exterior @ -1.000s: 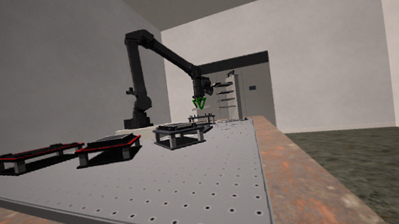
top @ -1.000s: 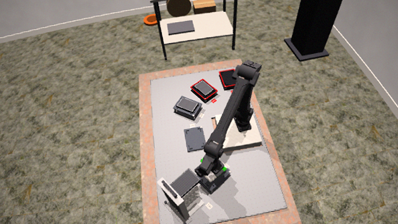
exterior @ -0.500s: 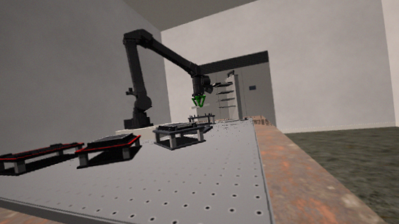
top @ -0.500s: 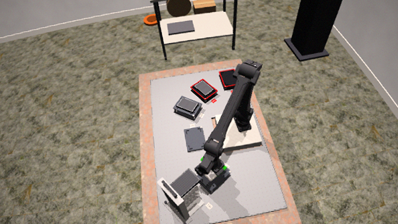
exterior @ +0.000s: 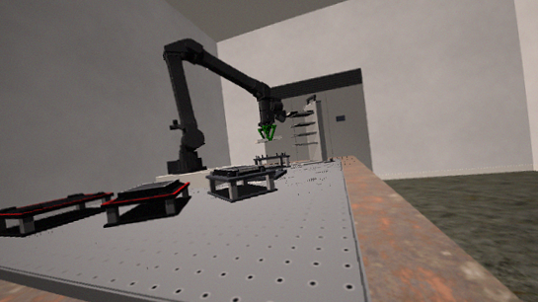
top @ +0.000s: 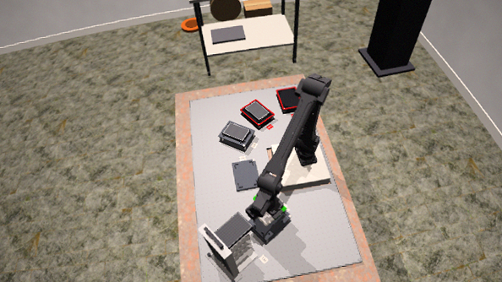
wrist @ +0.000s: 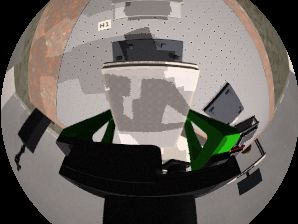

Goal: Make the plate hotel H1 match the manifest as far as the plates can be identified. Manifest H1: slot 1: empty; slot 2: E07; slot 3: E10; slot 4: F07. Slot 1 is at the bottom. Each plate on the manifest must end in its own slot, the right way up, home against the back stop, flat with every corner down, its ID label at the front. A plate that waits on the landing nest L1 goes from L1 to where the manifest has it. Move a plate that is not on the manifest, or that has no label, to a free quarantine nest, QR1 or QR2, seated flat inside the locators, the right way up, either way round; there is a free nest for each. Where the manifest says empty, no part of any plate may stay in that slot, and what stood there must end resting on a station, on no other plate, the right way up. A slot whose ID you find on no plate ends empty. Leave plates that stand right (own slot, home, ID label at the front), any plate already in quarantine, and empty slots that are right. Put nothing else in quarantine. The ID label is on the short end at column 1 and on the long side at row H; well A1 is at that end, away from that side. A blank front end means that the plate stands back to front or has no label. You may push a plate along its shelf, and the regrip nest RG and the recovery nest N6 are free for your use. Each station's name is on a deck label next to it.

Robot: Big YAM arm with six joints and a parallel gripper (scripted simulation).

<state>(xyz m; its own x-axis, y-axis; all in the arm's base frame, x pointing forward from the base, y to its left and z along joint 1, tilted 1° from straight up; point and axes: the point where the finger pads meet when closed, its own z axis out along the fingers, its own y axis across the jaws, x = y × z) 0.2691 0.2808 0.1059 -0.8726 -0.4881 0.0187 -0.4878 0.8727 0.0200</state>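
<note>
Plate (wrist: 149, 96): pale, lifted above the stand (top: 276, 228) beside the rack (top: 214, 240) | gripper (exterior: 267, 132): jaws wide, clasping its sides | done: one red-rimmed nest (top: 246, 109) filled | left: shelving this plate, likely more sorting; most labels unreadable.

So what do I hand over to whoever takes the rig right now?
Gripper: shut on a pale plate, held above the dark nest beside the hotel.
Elsewhere: one red-rimmed nest holds a plate, the other looks free; the grey raised nest holds a plate.
Done: can't judge; IDs and most deck labels are unreadable.
Left: read the held plate's ID, place it, check the hotel slots.
</note>
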